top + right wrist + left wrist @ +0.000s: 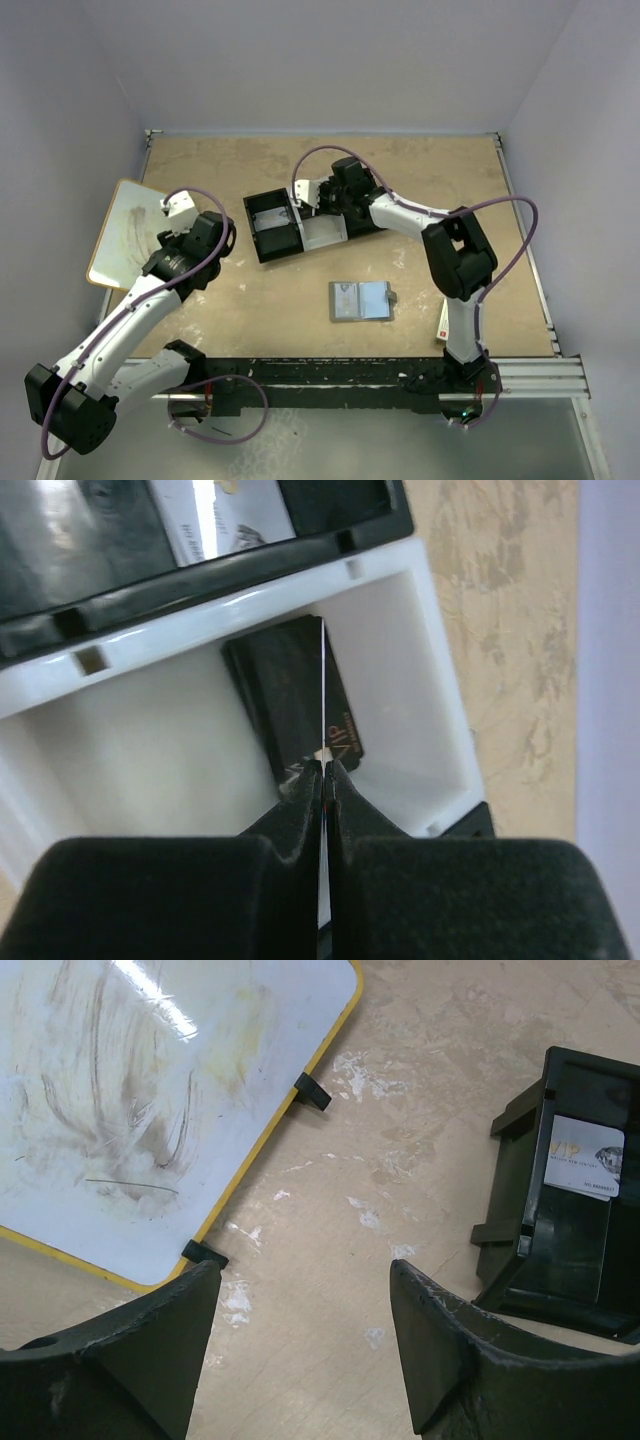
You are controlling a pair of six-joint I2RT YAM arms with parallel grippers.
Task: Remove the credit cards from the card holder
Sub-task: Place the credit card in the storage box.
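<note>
The card holder lies open and flat on the table in front of the right arm, paler inner face up. My right gripper is shut on a thin credit card, seen edge-on, over the white compartment of the tray. In the top view the right gripper hovers at the tray's far side. A black card lies inside that white compartment. A white card rests in the black compartment. My left gripper stands open over bare table, holding nothing.
A yellow-edged whiteboard lies at the far left, close to the left gripper. A white-and-red small box sits by the right arm's base. The tray's black compartment is just right of the left fingers.
</note>
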